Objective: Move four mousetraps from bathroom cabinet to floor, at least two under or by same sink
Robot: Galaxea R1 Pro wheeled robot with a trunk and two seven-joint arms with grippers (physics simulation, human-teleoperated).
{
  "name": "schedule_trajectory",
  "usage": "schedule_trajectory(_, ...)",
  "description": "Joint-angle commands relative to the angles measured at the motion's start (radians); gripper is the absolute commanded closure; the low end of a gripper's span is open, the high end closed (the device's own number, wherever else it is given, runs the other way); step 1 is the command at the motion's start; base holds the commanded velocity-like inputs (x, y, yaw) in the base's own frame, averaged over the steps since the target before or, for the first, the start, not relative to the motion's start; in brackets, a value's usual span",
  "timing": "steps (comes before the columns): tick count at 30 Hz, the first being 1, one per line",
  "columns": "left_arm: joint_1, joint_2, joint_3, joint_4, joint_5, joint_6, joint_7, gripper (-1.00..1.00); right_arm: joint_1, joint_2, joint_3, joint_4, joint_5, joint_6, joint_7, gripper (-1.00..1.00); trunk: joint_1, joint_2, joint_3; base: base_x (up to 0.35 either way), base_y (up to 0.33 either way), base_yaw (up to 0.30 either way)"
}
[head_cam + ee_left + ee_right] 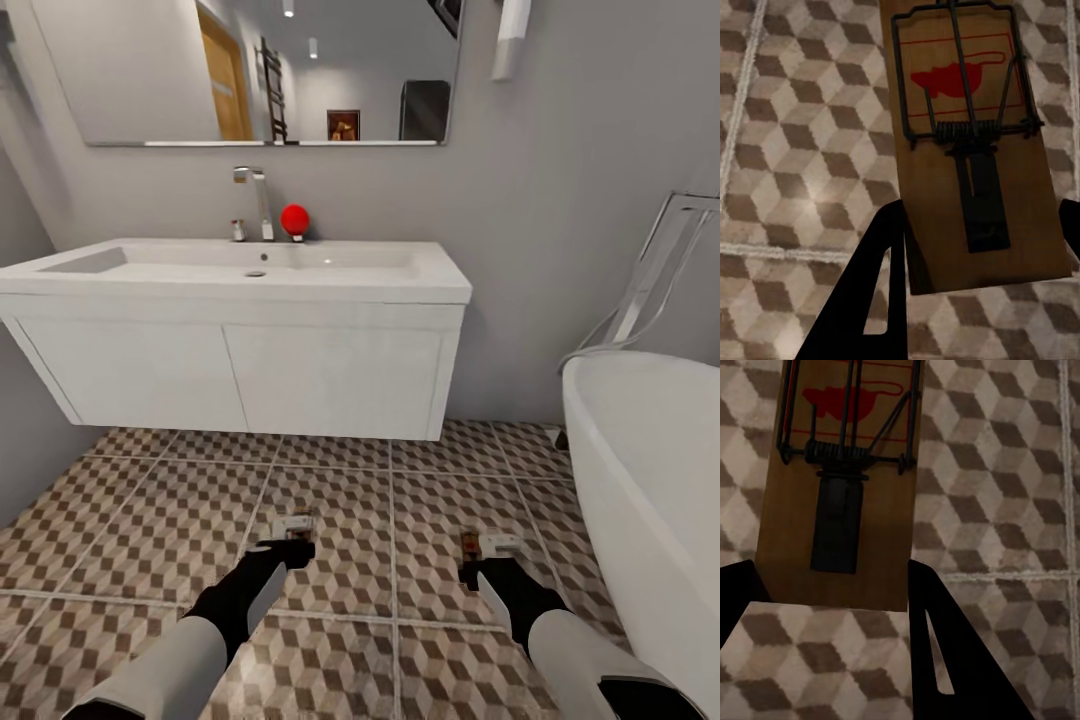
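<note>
here each tool (292,548) (478,562) grips a flat wooden mousetrap (971,142) (844,487) over cube-patterned tiles (150,520).

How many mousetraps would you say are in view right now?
2: one mousetrap in the left tool, another mousetrap in the right tool, both over the bathroom floor. Others may be hidden.

Wide mirror (250,70) on the grey wall. Red ball (294,219) beside the chrome tap. White bathtub (650,480) at right, chrome rail (510,38) above.
</note>
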Motion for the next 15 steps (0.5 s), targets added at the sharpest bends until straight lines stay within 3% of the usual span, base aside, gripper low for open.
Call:
schedule_trajectory(1,0.000,0.000,-0.008,0.013,-0.012,-0.004,0.009,1.00,0.000,0.001,-0.006,-0.002,0.007,0.005,-0.001,1.00,0.000,-0.001,-0.005,0.000,0.000,0.000)
schedule_trajectory(3,0.000,-0.001,-0.008,0.028,-0.065,-0.011,0.009,1.00,0.000,0.001,-0.005,-0.002,0.007,0.002,-0.001,1.00,0.001,-0.001,-0.013,0.000,0.000,0.000)
schedule_trajectory(7,0.000,-0.004,-0.008,0.033,-0.125,-0.015,0.009,1.00,0.000,0.001,-0.004,-0.002,0.008,-0.001,-0.001,1.00,0.003,-0.002,-0.028,0.000,0.000,0.000)
schedule_trajectory(15,0.000,-0.004,-0.009,0.035,-0.153,-0.040,0.008,1.00,0.000,0.001,-0.006,-0.002,0.007,-0.002,-0.001,1.00,0.006,-0.004,-0.059,0.000,0.000,0.000)
